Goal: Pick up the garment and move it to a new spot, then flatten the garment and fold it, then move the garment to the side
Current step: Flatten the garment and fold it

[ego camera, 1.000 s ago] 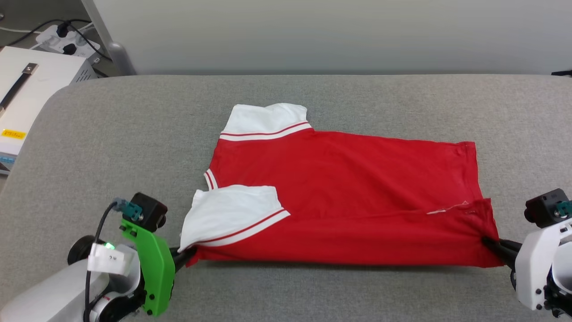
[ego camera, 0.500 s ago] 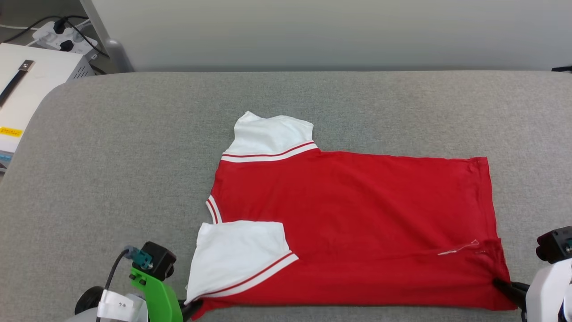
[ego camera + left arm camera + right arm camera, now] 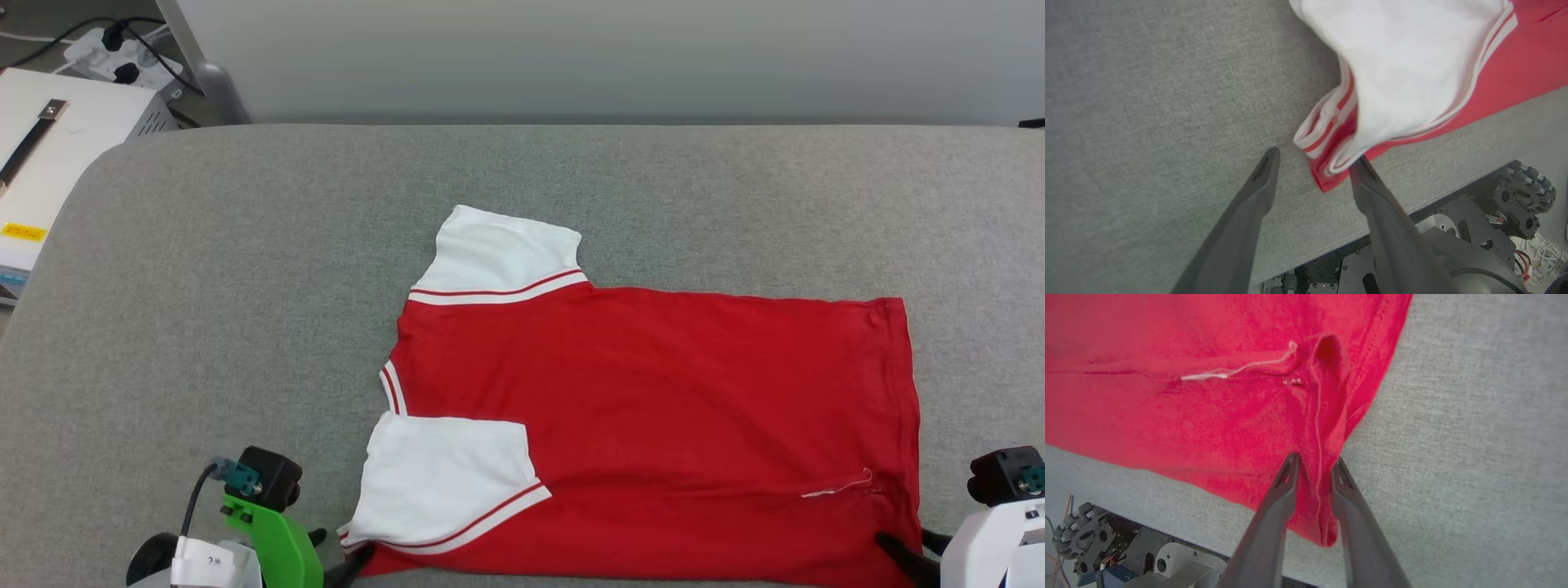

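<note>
The garment, a red T-shirt with white sleeves, lies flat on the grey table, collar end to the left, with the near sleeve folded over its body. My left gripper stands open at the near left corner. In the left wrist view that striped corner lies loose between the fingers of the left gripper. My right gripper is at the near right hem corner. In the right wrist view the right gripper is parted, with a red fold lying slack between its fingers.
A white box and a power strip with cables sit off the table's far left corner. A pale wall runs behind the table. The robot's base shows below the table's near edge.
Both grippers, shut on the garment's near corners before, have parted their fingers. The near edge has settled flat on the table. The head camera has shifted.
</note>
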### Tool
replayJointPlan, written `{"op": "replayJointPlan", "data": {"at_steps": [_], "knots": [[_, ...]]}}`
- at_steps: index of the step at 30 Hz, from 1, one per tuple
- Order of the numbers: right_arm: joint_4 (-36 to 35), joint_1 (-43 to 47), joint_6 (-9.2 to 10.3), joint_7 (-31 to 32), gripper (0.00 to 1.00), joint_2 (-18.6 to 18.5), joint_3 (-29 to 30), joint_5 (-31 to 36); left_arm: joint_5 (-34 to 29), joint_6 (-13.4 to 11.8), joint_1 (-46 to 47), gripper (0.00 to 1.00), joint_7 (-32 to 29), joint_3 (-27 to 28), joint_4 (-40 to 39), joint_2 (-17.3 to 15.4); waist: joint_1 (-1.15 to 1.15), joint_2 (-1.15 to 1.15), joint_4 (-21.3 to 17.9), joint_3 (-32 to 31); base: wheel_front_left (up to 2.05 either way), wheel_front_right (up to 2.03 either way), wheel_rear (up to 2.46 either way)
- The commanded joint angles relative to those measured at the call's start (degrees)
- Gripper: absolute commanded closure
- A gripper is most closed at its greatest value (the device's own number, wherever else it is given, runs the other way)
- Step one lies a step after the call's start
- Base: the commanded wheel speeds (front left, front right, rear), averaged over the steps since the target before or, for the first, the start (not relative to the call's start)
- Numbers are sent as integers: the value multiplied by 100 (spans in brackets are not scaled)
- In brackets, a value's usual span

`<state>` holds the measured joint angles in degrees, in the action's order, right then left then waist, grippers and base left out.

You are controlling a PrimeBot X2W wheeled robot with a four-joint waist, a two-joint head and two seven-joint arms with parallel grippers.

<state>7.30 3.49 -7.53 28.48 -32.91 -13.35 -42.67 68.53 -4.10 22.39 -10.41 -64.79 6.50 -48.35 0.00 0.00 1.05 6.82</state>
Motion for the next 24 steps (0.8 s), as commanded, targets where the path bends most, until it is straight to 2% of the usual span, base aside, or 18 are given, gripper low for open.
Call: {"op": "replayJointPlan", "data": {"at_steps": [1, 7, 10, 16, 20, 24], "knots": [[-29, -39, 4, -130, 0, 10, 44, 87, -113, -45, 50, 0, 74, 63, -22, -59, 0, 0, 12, -86, 0, 0, 0], [-378, -29, 4, -804, 0, 71, 372, 320, -173, -120, 275, 0, 418, 408, -363, -338, 0, 0, 19, -218, 0, 0, 0], [-597, -76, 4, -1225, 0, 187, 627, 563, -426, -193, 553, 0, 579, 558, -410, -455, 0, 0, 0, -216, 0, 0, 0], [-1012, -312, 4, -2099, 0, 628, 1049, 1216, -741, -276, 1300, 0, 1002, 991, -150, -283, 0, 0, -123, -51, 0, 0, 0], [-1237, -506, 4, -2493, 0, 907, 1128, 1578, -848, -90, 1933, 0, 1057, 1170, 232, -4, 0, 0, -268, 198, 0, 0, 0], [-1356, -709, 4, -2635, 0, 1069, 1048, 1763, -1010, 299, 2697, 0, 693, 1124, 748, 240, 0, 0, -445, 538, 0, 0, 0]]}}
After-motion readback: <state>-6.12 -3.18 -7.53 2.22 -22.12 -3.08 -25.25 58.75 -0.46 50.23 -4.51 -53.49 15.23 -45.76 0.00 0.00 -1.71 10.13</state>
